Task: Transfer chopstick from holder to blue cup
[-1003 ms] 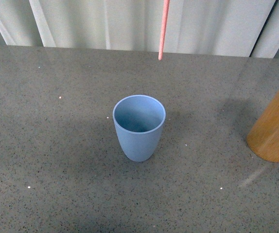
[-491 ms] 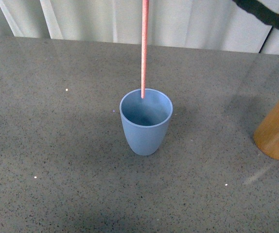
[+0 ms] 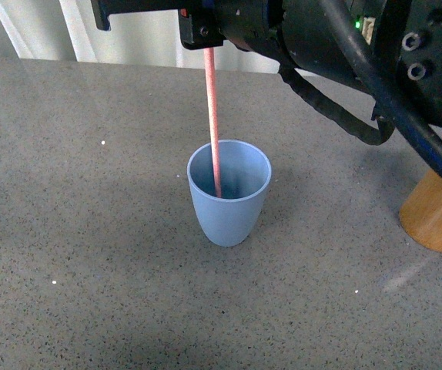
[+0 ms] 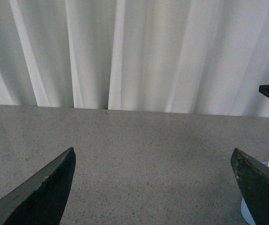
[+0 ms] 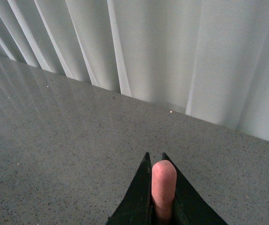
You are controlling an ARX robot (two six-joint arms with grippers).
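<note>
Chopstick (image 3: 214, 131) transfer is nearly done, by my judgement: the stick is out of the holder and its lower end is already inside the cup.

On the left, my left gripper (image 4: 152, 152) hangs idle above the table (image 3: 90, 231), its fingers spread wide with nothing between them.

In the middle stands the blue cup (image 3: 225, 223), upright. The pink stick hangs almost vertical into its mouth, the tip low against the inner wall. I cannot tell whether it touches the bottom. My right gripper (image 5: 163, 197) is clamped on the stick's upper end, and the rounded top pokes out between the two fingers.

At the right edge is the holder (image 3: 436, 220), well apart from the cup. My own arm hides its top, so I cannot see what is inside it.

What is left, as I judge it, is to let the stick go so it leans on the rim, then lift clear without tipping the cup.

The count: one chopstick, one blue cup, one holder, two grippers.
</note>
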